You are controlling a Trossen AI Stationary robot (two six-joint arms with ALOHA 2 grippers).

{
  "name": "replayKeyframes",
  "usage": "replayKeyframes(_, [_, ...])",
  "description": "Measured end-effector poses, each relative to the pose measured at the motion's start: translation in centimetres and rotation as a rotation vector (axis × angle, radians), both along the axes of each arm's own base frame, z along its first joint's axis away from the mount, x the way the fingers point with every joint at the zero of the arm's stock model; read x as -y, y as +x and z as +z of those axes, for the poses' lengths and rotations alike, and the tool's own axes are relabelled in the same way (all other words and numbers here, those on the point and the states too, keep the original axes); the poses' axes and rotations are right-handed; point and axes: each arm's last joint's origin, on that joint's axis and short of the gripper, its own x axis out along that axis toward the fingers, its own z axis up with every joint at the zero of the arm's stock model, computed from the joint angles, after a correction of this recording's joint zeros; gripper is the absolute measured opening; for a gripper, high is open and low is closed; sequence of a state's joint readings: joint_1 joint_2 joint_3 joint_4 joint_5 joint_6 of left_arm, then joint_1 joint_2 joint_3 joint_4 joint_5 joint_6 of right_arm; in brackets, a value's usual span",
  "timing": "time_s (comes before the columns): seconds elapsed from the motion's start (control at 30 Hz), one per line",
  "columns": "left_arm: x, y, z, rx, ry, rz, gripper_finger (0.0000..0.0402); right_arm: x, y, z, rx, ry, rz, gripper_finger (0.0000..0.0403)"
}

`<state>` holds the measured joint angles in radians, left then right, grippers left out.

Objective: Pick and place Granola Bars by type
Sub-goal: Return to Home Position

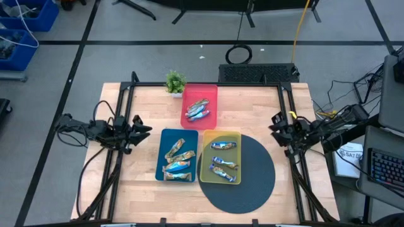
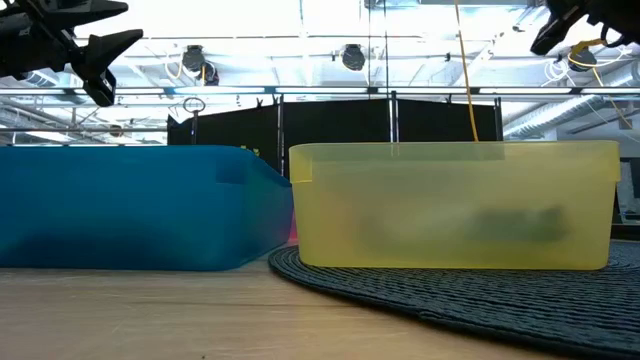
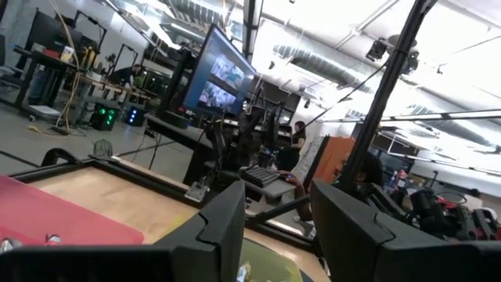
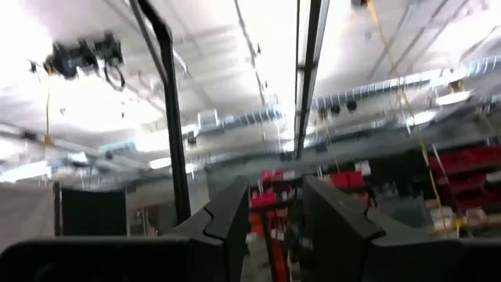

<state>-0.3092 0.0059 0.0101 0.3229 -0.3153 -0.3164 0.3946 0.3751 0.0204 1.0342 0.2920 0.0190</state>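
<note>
Granola bars lie sorted in three trays in the high view: silvery-blue ones in the red tray (image 1: pixel 200 106), tan and orange ones in the blue tray (image 1: pixel 177 163), blue ones in the yellow tray (image 1: pixel 220 165). My left gripper (image 1: pixel 144 129) hovers at the table's left edge, raised, open, holding nothing. My right gripper (image 1: pixel 275 128) hovers at the table's right edge, raised, open, holding nothing. In the low view the blue tray (image 2: pixel 130 208) and the yellow tray (image 2: pixel 455 205) stand side by side.
A small green potted plant (image 1: pixel 175 82) stands at the far edge beside the red tray. A dark round mat (image 1: pixel 252 180) lies under part of the yellow tray. Bare wood shows on the table's left and near parts. A black frame borders the table.
</note>
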Motion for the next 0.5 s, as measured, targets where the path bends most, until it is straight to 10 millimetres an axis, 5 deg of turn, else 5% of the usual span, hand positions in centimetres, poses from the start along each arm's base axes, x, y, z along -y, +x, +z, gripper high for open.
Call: replayKeyframes(0.5, [-0.7,-0.8,1.9,0.212,-0.062,0.047,0.015,1.0,-2.3,1.6,0.221,0.055,-0.033,0.0116])
